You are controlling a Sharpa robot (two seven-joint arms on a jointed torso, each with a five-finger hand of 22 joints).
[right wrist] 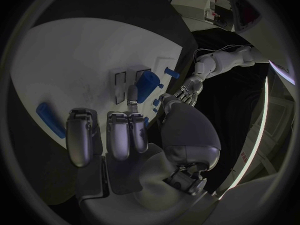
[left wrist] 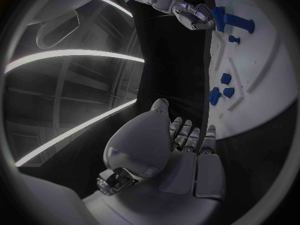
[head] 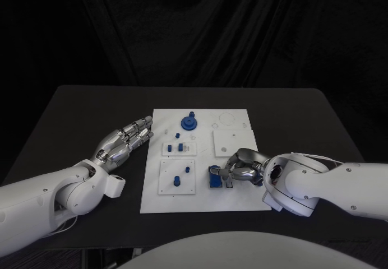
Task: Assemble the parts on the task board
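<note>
Black table [head: 81,112] before dark curtains holds a white task board [head: 234,196]. Right hand [head: 241,168] grips a blue part [head: 216,176]; left hand [head: 125,140] hovers beside the board, fingers apart, holding nothing.

A black counter [head: 89,112] stands in front of a black curtain [head: 194,39] that hangs in folds behind its far edge.

Reads to me as a robotics lab test cell: black table [head: 81,112] against black curtain backdrop [head: 202,39], white task board [head: 234,199] centred on it. I see long strip lights [left wrist: 75,57] overhead.
</note>
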